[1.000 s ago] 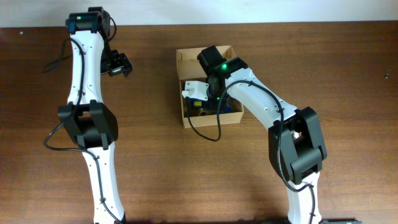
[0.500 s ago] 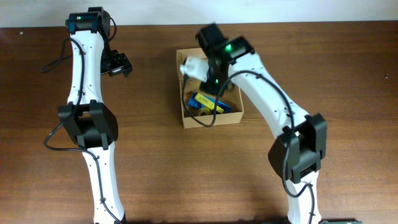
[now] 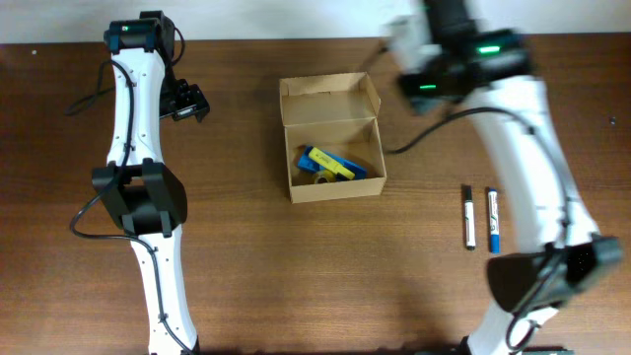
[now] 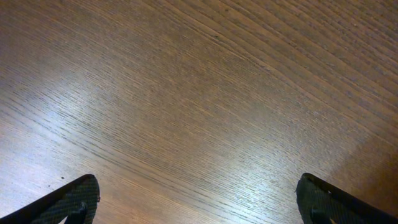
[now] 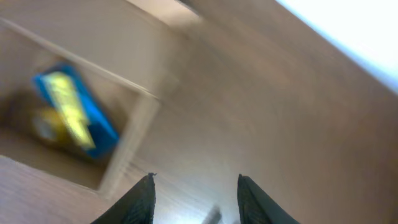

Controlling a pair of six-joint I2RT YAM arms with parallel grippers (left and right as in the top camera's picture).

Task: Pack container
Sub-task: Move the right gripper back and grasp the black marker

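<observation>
On the table point(image 3: 296, 276), tan container point(image 3: 330, 102) lies lid-open; left hand point(image 4: 199, 202), right hand point(image 5: 194, 199) spread empty.

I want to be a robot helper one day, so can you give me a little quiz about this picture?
1. True or false: the cardboard box has its flap lid open.
2. Where do the two markers lie? A: inside the box. B: on the table, outside the box. C: on top of the box's lid.
3. Fill in: the flat item inside the box is blue and ____.
Key: 1 true; 2 B; 3 yellow.
</observation>
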